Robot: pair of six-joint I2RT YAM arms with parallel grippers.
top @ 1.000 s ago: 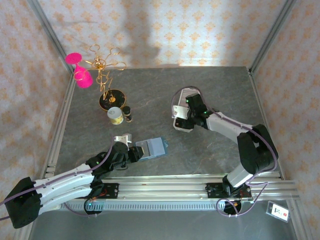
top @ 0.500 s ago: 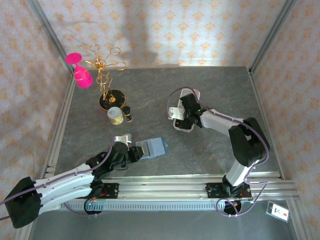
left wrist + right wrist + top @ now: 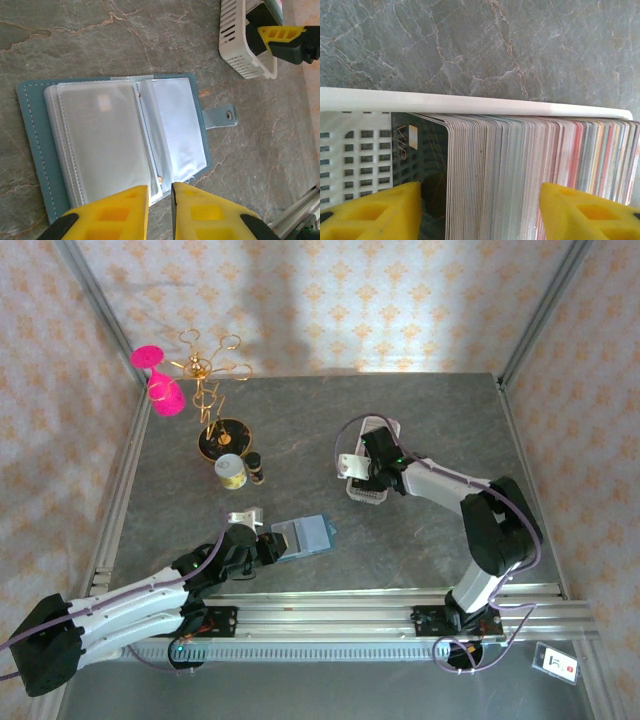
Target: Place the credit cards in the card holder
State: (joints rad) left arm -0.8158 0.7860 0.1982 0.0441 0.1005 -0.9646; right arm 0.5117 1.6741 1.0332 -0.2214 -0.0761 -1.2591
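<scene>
The teal card holder [image 3: 35,150] lies open on the stone table, clear sleeves up and clasp tab [image 3: 220,117] to the right. My left gripper [image 3: 160,200] sits at its near edge, jaws almost together on a raised sleeve leaf; from above it [image 3: 278,543] meets the holder [image 3: 310,534]. The credit cards [image 3: 520,170] stand packed on edge in a white tray [image 3: 470,102], a dark card [image 3: 427,160] at the front. My right gripper [image 3: 480,210] reaches into the tray, open, its fingers straddling several cards. From above, this gripper [image 3: 369,476] hangs over the tray [image 3: 380,423].
At the back left stand a gold jewellery tree [image 3: 212,380] with pink pieces [image 3: 158,380] on a black base, a small jar [image 3: 231,470] and a dark bottle [image 3: 256,470]. Metal rails [image 3: 400,605] run along the near edge. Walls close three sides.
My right gripper has shifted left and down into the tray, and its jaws have narrowed around part of the card stack. The left arm and the card holder have stayed put.
</scene>
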